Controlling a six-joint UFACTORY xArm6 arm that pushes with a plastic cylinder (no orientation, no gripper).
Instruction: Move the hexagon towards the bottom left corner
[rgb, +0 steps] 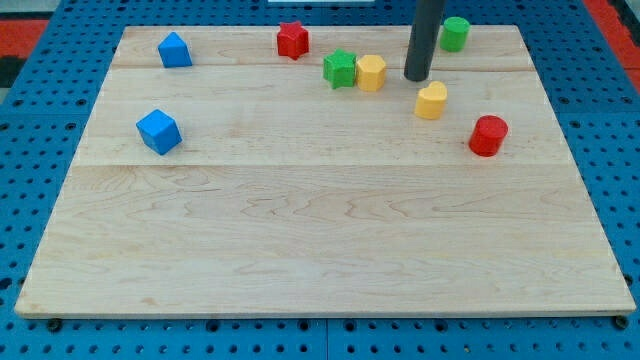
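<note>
No brand, label or writing can be read anywhere on the blocks or the board. The wooden board (330, 240) is pale, with fine grain running left to right and faint seams between its planks; it lies on a blue perforated surface (40, 120) dotted with holes.

Going left to right: a blue cube (159, 131) sits near the board's left edge, tilted on its corner line, and farther back a second blue block (174, 50) has a peaked top, like a little house. A red star-shaped block (292, 39) stands at the far edge. Next come a green star-shaped block (340, 69) and a yellow hexagon (371, 72) — the two touch, or nearly so, in the far middle of the board, well apart from the near left corner.

My tip (417, 78) is the lower end of a smooth dark rod, standing just right of the yellow hexagon with a gap between them, and just beyond a yellow heart-like block (431, 100). There are no jaws on this rod, so nothing spreads or pinches.

A green cylinder (455, 33) stands at the far edge, right of the rod. Farthest right is a red cylinder (488, 135) — apart from the others. All blocks look matte and solid.
</note>
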